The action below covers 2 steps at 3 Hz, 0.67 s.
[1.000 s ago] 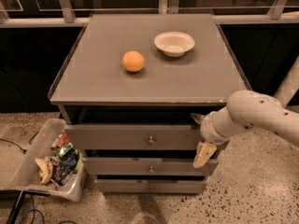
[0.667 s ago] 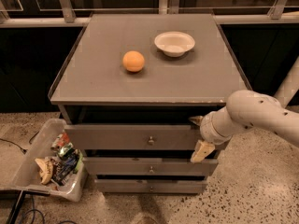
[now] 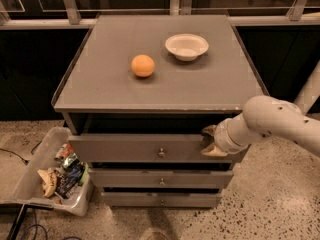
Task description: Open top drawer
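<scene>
The top drawer [image 3: 135, 148] is the widest grey front under the cabinet top, with a small round metal knob [image 3: 161, 152] at its middle. It stands out a little from the cabinet, with a dark gap above it. My gripper [image 3: 212, 141] is at the right end of this drawer front, level with it and right against it, at the end of the white arm [image 3: 272, 124] that comes in from the right. Its tips are partly hidden against the drawer end.
Two narrower grey drawers [image 3: 160, 179] sit below. An orange [image 3: 143, 65] and a white bowl [image 3: 186, 46] rest on the cabinet top [image 3: 100, 84]. A bin of snack packets [image 3: 52, 171] stands on the floor at the left. A cable [image 3: 20, 156] runs beside it.
My gripper has partly closed at the drawer's right end and now lies level with the drawer front. The drawer has not visibly moved.
</scene>
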Motion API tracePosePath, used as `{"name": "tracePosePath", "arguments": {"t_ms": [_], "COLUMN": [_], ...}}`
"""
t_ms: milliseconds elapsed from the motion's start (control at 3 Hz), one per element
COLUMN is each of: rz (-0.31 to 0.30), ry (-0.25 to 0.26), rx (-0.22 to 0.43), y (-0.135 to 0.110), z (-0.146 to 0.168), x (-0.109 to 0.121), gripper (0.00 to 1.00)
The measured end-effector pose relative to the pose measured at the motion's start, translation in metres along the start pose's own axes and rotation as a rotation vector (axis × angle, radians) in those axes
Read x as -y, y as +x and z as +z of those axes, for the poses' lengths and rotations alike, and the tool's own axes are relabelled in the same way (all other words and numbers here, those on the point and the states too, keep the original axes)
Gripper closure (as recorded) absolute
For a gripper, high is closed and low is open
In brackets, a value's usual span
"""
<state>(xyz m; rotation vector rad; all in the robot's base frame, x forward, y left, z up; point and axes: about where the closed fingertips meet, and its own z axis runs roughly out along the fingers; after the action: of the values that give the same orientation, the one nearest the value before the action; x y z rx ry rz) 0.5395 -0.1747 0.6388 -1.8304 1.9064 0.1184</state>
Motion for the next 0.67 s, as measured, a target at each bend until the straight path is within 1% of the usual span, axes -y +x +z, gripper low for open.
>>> {"name": "tracePosePath", "arguments": {"t_ms": [333,667], "rz": [0.0,0.0], "ry": [0.0,0.0], "rx": [0.0,0.0], "y": [-0.0001,-0.0012], "z": [-0.0002,-0.0027], "x": [0.0,0.0007], "gripper": [0.89,1.0]}}
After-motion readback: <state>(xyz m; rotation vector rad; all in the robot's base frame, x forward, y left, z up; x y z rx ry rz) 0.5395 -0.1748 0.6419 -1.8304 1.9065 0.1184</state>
